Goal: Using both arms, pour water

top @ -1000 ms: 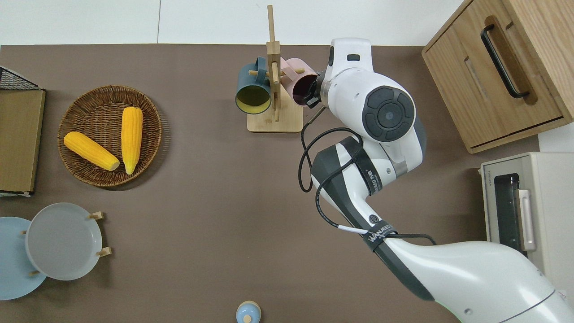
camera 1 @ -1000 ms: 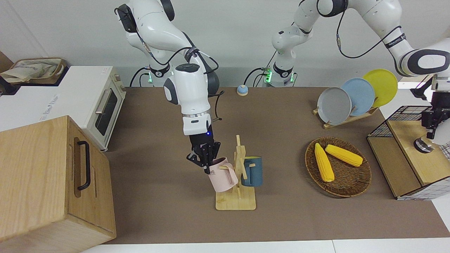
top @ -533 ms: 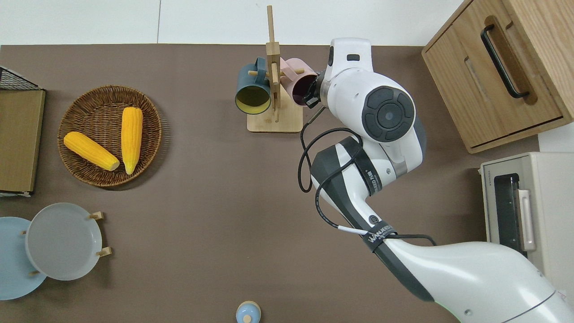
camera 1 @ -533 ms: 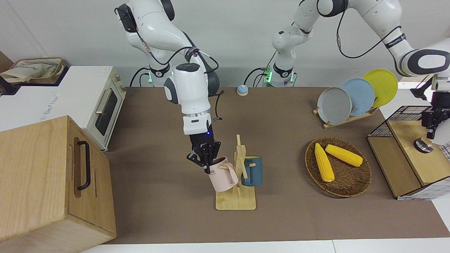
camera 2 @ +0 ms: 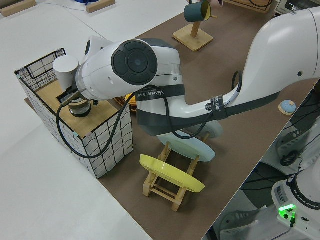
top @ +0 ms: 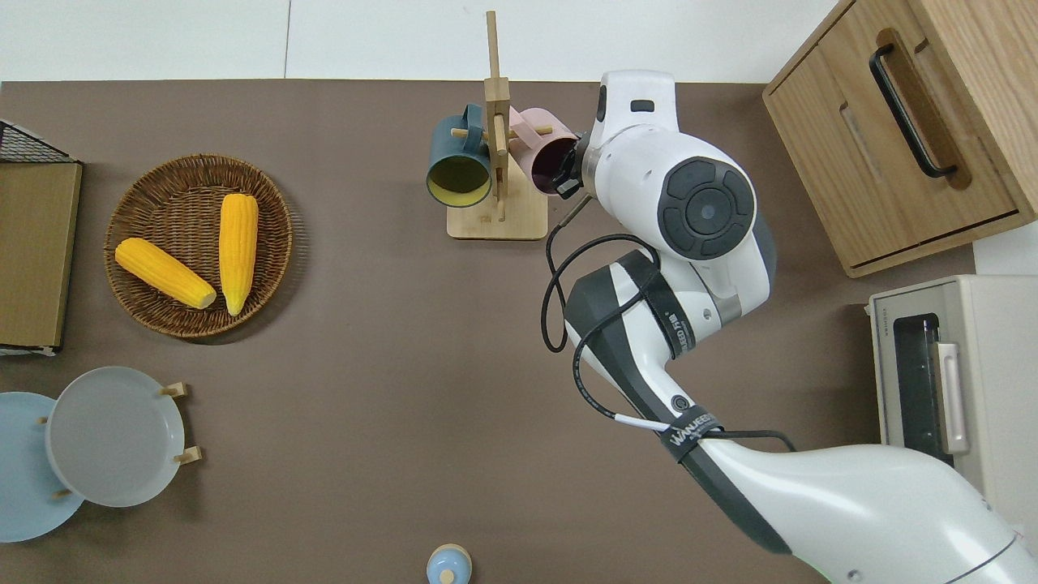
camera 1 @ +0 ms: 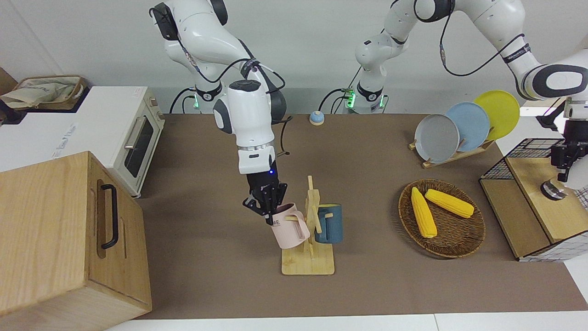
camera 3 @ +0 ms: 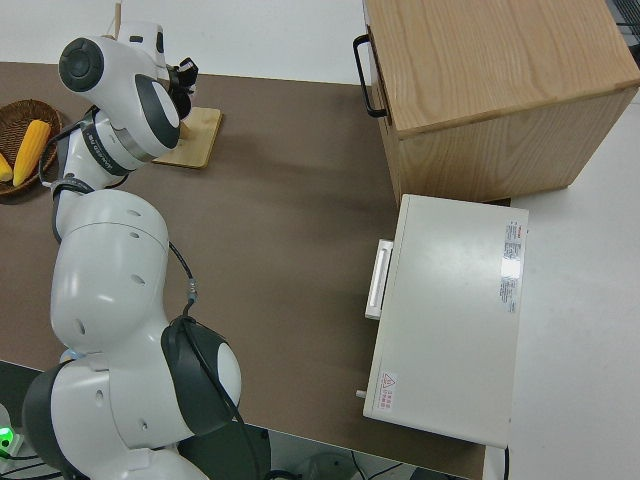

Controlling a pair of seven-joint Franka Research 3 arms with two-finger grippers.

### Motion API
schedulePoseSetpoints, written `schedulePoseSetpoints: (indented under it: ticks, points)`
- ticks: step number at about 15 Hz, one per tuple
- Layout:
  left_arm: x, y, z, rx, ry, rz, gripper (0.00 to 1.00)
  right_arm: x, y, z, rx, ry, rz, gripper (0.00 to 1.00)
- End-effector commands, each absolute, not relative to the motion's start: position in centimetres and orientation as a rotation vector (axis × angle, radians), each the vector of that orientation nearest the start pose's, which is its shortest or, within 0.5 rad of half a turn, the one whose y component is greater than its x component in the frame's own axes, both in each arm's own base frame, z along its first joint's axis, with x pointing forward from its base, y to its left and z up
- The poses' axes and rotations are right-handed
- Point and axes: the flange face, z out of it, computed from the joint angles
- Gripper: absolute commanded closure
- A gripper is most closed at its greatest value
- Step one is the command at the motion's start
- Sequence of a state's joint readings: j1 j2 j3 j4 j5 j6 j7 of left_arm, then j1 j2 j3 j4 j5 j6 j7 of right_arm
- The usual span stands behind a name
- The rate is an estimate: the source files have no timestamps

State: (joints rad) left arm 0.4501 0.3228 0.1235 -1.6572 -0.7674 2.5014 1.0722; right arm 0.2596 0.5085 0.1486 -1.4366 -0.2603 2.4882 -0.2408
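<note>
While your right gripper (camera 1: pixel 268 212) pinches the rim of the pale pink ceramic mug (camera 1: pixel 288 228) on the wooden peg rack (camera 1: pixel 308 257), you must next lift it off; the left arm is gripping a container on the wire basket.

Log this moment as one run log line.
right gripper: shut on pink mug rim at wooden mug rack | blue mug: hanging on rack | left gripper: over wire basket
</note>
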Motion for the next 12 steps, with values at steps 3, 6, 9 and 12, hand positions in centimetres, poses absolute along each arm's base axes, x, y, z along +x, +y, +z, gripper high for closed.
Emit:
schedulePoseSetpoints:
  ticks: [3,6,9,12]
  points:
    - [58.4,36.6,51.5,-2.911,-0.04,-1.243,1.0,67.7,25.5,46.1,-2.93,-1.143,-0.835,0.978]
    - [58.4,36.0,54.4,-2.926,-0.068,-1.229,1.0,67.7,25.3,46.2,-2.932,-1.139,-0.837,0.976]
    - [58.6,35.6,56.7,-2.92,-0.073,-1.201,1.0,67.9,24.8,46.2,-2.937,-1.136,-0.837,0.976]
    - [58.6,34.9,58.2,-2.937,-0.067,-1.142,1.0,68.1,24.4,46.3,-2.94,-1.134,-0.839,0.976]
